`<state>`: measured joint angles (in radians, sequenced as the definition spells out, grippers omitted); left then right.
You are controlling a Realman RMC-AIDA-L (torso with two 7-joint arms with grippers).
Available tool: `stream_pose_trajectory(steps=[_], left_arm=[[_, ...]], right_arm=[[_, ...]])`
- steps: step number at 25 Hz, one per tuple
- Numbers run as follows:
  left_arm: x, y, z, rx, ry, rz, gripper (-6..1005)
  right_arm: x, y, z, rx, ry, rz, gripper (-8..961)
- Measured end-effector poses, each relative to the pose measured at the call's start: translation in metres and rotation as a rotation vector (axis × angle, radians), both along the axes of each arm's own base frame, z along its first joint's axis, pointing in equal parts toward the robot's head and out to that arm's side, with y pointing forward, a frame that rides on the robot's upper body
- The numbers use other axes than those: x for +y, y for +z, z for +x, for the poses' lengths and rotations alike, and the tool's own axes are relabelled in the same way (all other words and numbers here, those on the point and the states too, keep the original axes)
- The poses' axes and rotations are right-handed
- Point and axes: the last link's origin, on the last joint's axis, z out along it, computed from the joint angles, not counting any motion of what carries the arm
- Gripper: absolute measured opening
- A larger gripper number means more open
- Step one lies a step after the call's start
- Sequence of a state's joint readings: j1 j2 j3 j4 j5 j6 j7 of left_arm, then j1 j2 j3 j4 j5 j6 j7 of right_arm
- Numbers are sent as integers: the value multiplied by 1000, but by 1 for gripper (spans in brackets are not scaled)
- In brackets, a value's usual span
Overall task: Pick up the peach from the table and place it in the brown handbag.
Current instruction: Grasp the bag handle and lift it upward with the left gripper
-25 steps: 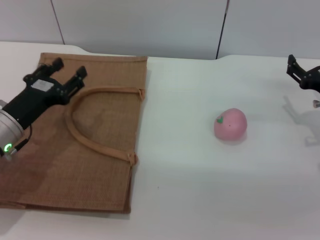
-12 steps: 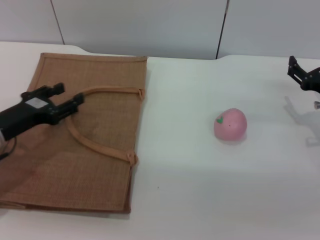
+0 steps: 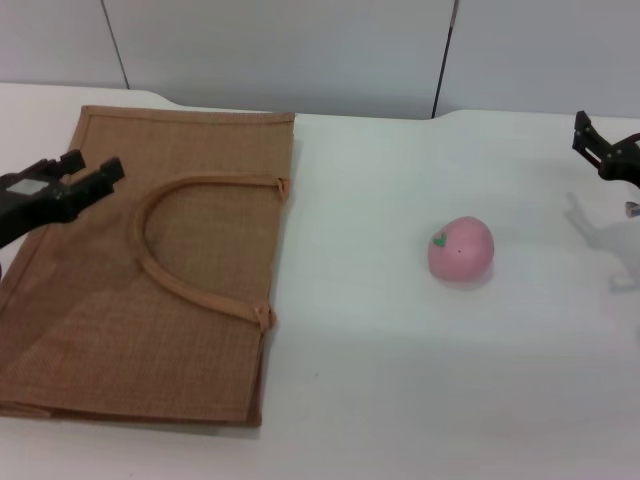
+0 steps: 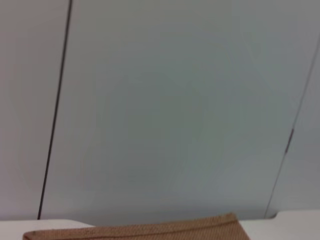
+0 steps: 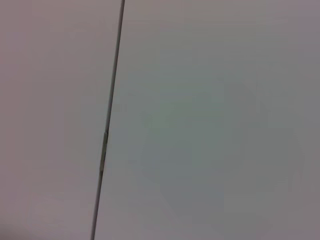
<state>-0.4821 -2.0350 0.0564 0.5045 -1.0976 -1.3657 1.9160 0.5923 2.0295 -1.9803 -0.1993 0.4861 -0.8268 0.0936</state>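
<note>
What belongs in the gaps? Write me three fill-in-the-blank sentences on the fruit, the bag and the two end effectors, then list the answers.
1. The peach rests on the white ____, apart from the bag.
2. The brown handbag lies ____ on the table, handles on top.
3. The left end effector hangs open over the bag's ____ edge, while the right end effector sits at the table's far right.

Answers: table; flat; left

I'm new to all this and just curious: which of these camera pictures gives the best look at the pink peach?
The head view. There the peach sits whole and unobstructed on the white table, to the right of the brown handbag. The left wrist view shows only wall and a strip of the handbag; the right wrist view shows only wall.
</note>
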Motion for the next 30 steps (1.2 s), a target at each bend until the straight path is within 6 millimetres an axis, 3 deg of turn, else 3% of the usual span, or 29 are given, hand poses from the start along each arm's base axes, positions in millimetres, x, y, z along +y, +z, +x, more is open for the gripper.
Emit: stream_pose_trajectory(steps=[5, 13, 30], left_arm=[[7, -1, 9, -23, -17, -26, 646], [19, -2, 23, 153, -86, -206, 640], [21, 6, 15, 228, -3, -287, 629]], right_arm=[[0, 0, -1, -1, 2, -1, 879], [1, -2, -5, -1, 17, -8, 878], [0, -4, -5, -6, 23, -19, 875]])
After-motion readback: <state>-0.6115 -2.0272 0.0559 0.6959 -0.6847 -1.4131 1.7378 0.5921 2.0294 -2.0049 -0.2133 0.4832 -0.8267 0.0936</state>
